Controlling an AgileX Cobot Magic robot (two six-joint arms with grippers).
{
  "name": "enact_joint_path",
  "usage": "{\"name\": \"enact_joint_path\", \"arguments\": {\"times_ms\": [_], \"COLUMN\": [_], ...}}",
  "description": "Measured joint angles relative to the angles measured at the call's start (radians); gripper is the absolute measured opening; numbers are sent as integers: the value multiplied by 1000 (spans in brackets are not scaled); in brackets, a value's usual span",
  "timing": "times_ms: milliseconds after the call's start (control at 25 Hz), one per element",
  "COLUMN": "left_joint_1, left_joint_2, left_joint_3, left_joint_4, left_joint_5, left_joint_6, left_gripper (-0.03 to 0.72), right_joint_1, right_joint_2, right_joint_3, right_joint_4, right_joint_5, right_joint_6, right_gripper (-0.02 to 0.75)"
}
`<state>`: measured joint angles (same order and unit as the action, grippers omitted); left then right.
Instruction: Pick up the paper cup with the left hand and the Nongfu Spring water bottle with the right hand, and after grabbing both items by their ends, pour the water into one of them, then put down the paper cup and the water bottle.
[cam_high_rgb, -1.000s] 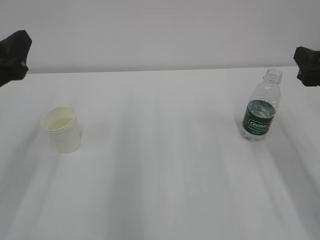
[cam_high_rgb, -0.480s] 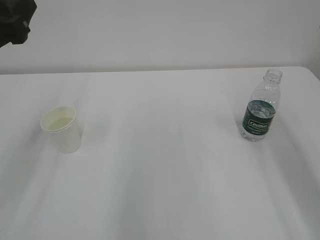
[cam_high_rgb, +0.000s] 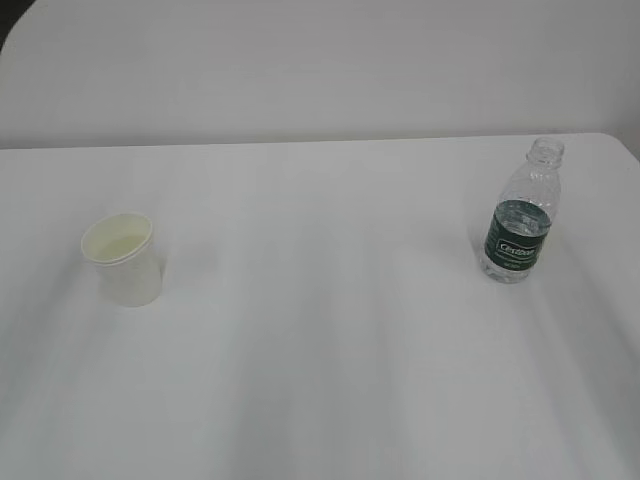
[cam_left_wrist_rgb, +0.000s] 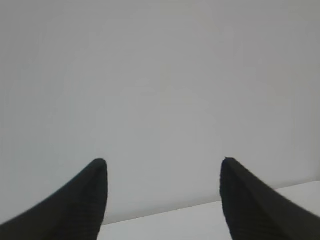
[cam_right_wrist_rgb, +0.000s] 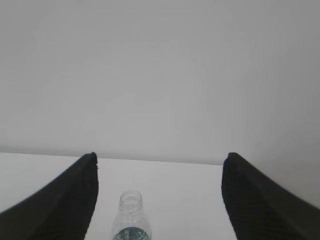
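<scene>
Paper cup and bottle stand well apart on white table before grey wall; both grippers' jaws apart.

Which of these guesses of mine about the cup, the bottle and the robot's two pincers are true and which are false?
1. The paper cup stands upright on the table. True.
2. The water bottle has its cap on. False: its neck is open, with no cap.
3. The right pincer is clamped on the bottle. False: its jaws stand open and empty, with the bottle beyond them.
4. The left pincer is open and holds nothing. True.
5. The cup and bottle stand side by side, touching. False: they stand far apart, cup on the left, bottle on the right.
</scene>
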<state>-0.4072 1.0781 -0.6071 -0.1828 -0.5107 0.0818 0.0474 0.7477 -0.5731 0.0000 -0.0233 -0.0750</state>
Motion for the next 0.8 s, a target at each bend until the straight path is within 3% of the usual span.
{"name": "enact_joint_path", "arguments": {"times_ms": [360, 800], "left_joint_1": [0, 0], "left_joint_2": [-213, -446], "left_joint_3": [0, 0], "left_joint_4": [99, 113], "left_joint_5": [320, 653], "left_joint_6": [2, 2], "left_gripper": [503, 503], "right_joint_1": [0, 0], "right_joint_2": [-206, -325], "right_joint_3": [0, -2], "right_joint_4": [-5, -15], "right_joint_5": [282, 457], "right_joint_6": [0, 0], "right_gripper": [573, 573]}}
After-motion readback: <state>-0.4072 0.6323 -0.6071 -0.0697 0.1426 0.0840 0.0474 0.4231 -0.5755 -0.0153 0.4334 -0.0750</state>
